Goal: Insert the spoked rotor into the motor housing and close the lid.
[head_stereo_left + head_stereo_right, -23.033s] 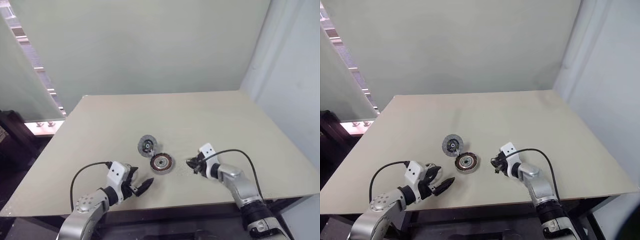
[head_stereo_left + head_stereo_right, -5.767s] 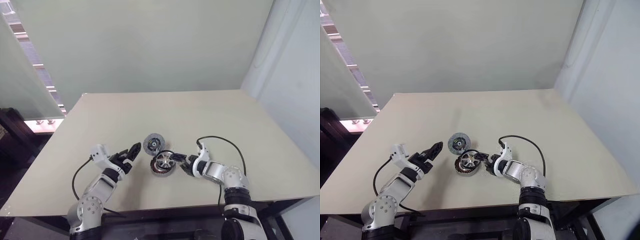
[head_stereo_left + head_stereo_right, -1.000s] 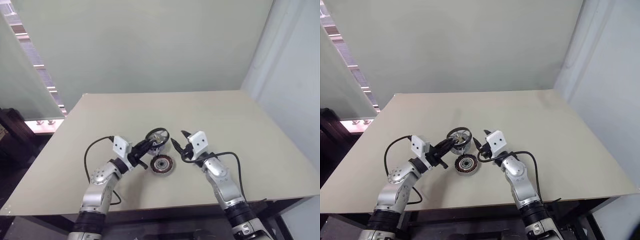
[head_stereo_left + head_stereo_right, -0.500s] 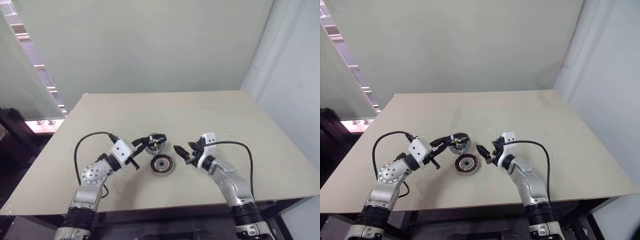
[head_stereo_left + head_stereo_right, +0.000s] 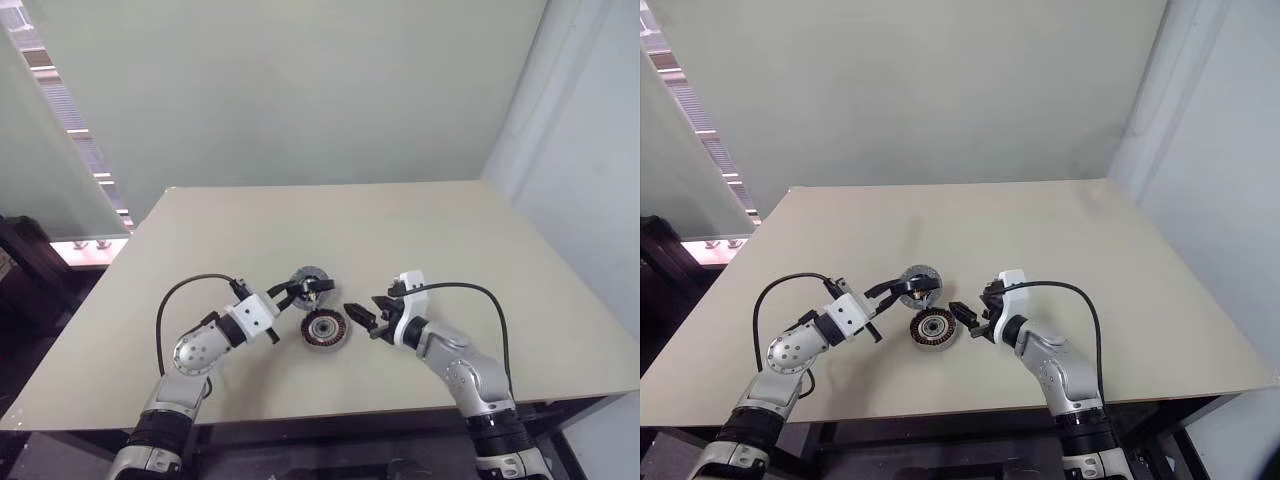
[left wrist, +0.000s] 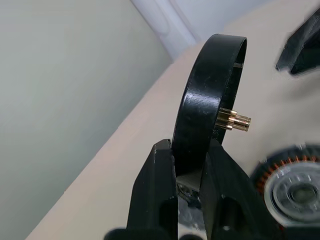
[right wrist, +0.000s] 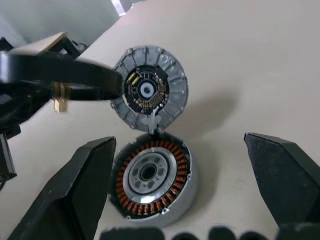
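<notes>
2 grippers: left (image 6: 190, 165) pinching rotor (image 6: 212, 95) rim; right (image 7: 187, 170) spread over housing (image 7: 152, 177).

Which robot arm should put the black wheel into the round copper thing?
The left. Its claw already pinches the spoked rotor beside the motor housing; the right claw is open and empty.

A beige bench (image 7: 260, 60) holds the motor housing (image 7: 152, 178), a round metal part with a ring of copper-coloured windings around a silvery centre, lying flat. Hinged to its far edge, the grey round lid (image 7: 150, 89) lies open, showing a small circuit board at its middle. Two black fingers (image 7: 75, 190) of the right hand (image 7: 187, 187) stand wide apart, one on each side of the housing, touching nothing. Left of the lid, the left hand (image 7: 20, 107) holds the black rotor (image 7: 60, 77) edge-on, a brass pin pointing downward from it.
</notes>
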